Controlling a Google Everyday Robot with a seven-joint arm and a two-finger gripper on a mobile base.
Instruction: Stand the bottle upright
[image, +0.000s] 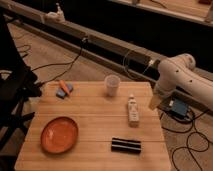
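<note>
- On the right half of the table (95, 115), the bottle (133, 111) lies on its side, cap pointing toward the cup (112, 85), so it has yet to be stood up.
- Just off the table's right edge hangs the claw (153, 103), spread wide and, as far as I can tell, empty, probably placed for a short reach.
- The orange plate (59, 134) and black bar (125, 145) sit apart from the bottle.

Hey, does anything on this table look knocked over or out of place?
Yes: the bottle lies on its side near the right edge of the table, cap toward the far side, while the cup behind it stands upright. The end effector hangs open and empty just beyond that edge, right of the bottle.
</note>
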